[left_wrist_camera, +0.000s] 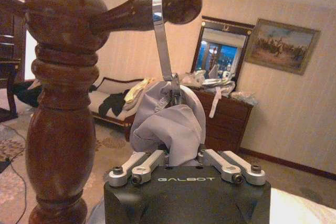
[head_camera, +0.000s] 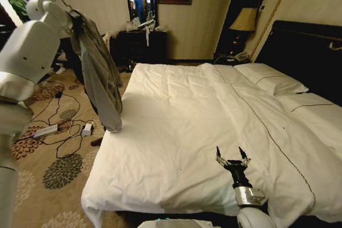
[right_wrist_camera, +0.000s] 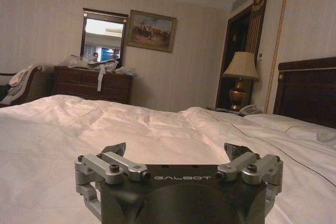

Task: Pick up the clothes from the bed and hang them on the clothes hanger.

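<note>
My left end effector [left_wrist_camera: 185,153] sits closest to the lens in the left wrist view, its fingers closed on a bunch of the grey shirt [left_wrist_camera: 167,124]. The shirt is on the clothes hanger, whose silver wire hook [left_wrist_camera: 160,32] runs up from the fabric and loops over a rounded peg of the dark wooden coat stand [left_wrist_camera: 60,108]. In the head view the shirt [head_camera: 101,78] hangs in long folds from my raised left arm, off the left edge of the bed [head_camera: 176,132], its lower end level with the edge of the mattress, above the patterned carpet [head_camera: 59,169] with its cables. My right end effector [head_camera: 233,158] is low over the white duvet near the close long side of the bed, fingers spread apart and holding nothing. Beyond it lie the white pillows [head_camera: 270,78] against the dark headboard [head_camera: 304,52], with a lamp [head_camera: 244,21] in the corner and a dark dresser [head_camera: 141,46] under a mirror at the far wall.
</note>
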You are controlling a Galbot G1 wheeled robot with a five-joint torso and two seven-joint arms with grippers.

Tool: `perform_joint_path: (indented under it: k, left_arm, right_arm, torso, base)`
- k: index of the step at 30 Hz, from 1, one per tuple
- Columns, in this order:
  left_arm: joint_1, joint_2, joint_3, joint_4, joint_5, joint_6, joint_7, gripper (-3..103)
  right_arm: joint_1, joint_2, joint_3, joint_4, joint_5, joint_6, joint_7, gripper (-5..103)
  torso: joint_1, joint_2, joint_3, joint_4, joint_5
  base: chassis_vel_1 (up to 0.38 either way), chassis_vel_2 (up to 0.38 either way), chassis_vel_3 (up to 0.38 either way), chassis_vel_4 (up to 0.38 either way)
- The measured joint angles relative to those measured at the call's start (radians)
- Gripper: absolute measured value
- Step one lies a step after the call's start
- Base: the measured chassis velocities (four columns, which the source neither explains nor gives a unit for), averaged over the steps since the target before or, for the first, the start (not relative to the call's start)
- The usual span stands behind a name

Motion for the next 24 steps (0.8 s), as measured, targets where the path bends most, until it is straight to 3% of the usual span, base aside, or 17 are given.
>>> perform_joint_path:
  k: [5, 8, 12, 13, 14, 16, 18, 22, 24]
  left_arm:
    - [0.015, 0.025, -0.011, -0.049, -0.004, 0.043, -0.017, 13]
    - [0.018, 0.034, -0.011, -0.061, 0.013, 0.069, -0.021, 28]
    - [0.014, 0.038, -0.01, -0.063, 0.019, 0.074, -0.024, 34]
    - [0.011, 0.043, -0.008, -0.067, 0.021, 0.078, -0.027, 44]
    - [0.011, 0.043, -0.008, -0.067, 0.021, 0.078, -0.027, 44]
    - [0.006, 0.053, -0.005, -0.078, 0.026, 0.086, -0.032, 56]
    - [0.005, 0.054, -0.005, -0.08, 0.026, 0.087, -0.034, 56]
    - [0.0, 0.068, -0.008, -0.104, 0.022, 0.098, -0.054, 77]
    - [0.0, 0.072, -0.009, -0.114, 0.02, 0.103, -0.062, 77]
  right_arm:
    - [0.0, 0.0, 0.0, 0.0, 0.0, 0.0, 0.0, 100]
    - [0.0, 0.0, 0.0, 0.0, 0.0, 0.0, 0.0, 100]
    - [0.0, 0.0, 0.0, 0.0, 0.0, 0.0, 0.0, 100]
    - [0.0, 0.0, 0.0, 0.0, 0.0, 0.0, 0.0, 100]
    - [0.0, 0.0, 0.0, 0.0, 0.0, 0.0, 0.0, 100]
    - [0.0, 0.0, 0.0, 0.0, 0.0, 0.0, 0.0, 100]
    - [0.0, 0.0, 0.0, 0.0, 0.0, 0.0, 0.0, 100]
    - [0.0, 0.0, 0.0, 0.0, 0.0, 0.0, 0.0, 100]
    - [0.0, 0.0, 0.0, 0.0, 0.0, 0.0, 0.0, 100]
  torso:
    - [0.0, 0.0, 0.0, -0.0002, 0.0002]
    - [0.0, 0.0, 0.0, -0.0006, -0.0002]
    - [0.0, 0.0, 0.0, -0.0003, -0.0001]
    - [0.0, 0.0, 0.0, -0.0004, 0.0]
    - [0.0, 0.0, 0.0, -0.0004, 0.0]
    - [0.0, 0.0, 0.0, -0.0001, 0.0]
    - [0.0, 0.0, 0.0, 0.0001, 0.0]
    - [0.0, 0.0, 0.0, -0.0003, 0.0001]
    - [0.0, 0.0, 0.0, -0.0003, 0.0001]
  base:
    - [0.0, 0.0, 0.0, 0.0]
    - [0.0, 0.0, 0.0, 0.0]
    - [0.0, 0.0, 0.0, 0.0]
    - [0.0, 0.0, 0.0, 0.0]
    - [0.0, 0.0, 0.0, 0.0]
    - [0.0, 0.0, 0.0, 0.0]
    - [0.0, 0.0, 0.0, 0.0]
    - [0.0, 0.0, 0.0, 0.0]
    - [0.0, 0.0, 0.0, 0.0]
